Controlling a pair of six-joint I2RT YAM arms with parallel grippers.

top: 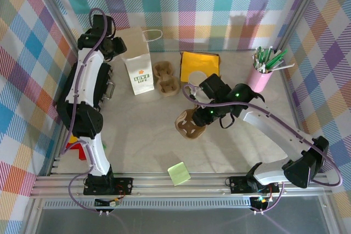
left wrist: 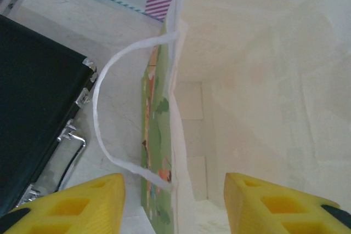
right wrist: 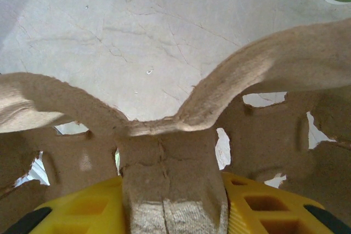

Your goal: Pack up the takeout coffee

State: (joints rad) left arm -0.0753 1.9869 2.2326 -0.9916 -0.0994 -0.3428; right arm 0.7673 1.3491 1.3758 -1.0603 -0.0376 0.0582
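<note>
Two carriers: the held pulp carrier (top: 187, 126) sits mid-table, and the second pulp carrier (top: 166, 76) is just beside the paper bag (top: 137, 63).
Right gripper (right wrist: 174, 206): its fingers pinch the held pulp carrier's centre rib, one yellow pad on each side.
Left gripper (left wrist: 174, 206): its fingers are spread astride the paper bag's side edge, next to the white handle (left wrist: 104, 108). The pads are clear of the paper.
Bag mouth: open upward, with inner walls and floor folds showing.
Takeout coffee (top: 196, 77): a cream round top at the near edge of the yellow mat (top: 200, 60), just behind the right wrist. I cannot tell more about it.
Open room: there is bare table between the held pulp carrier and the green note pad (top: 179, 173).
Edges: the black case (left wrist: 33, 108) lies close along the bag's left side, and the pink pen cup (top: 261, 78) stands near the right wall.
</note>
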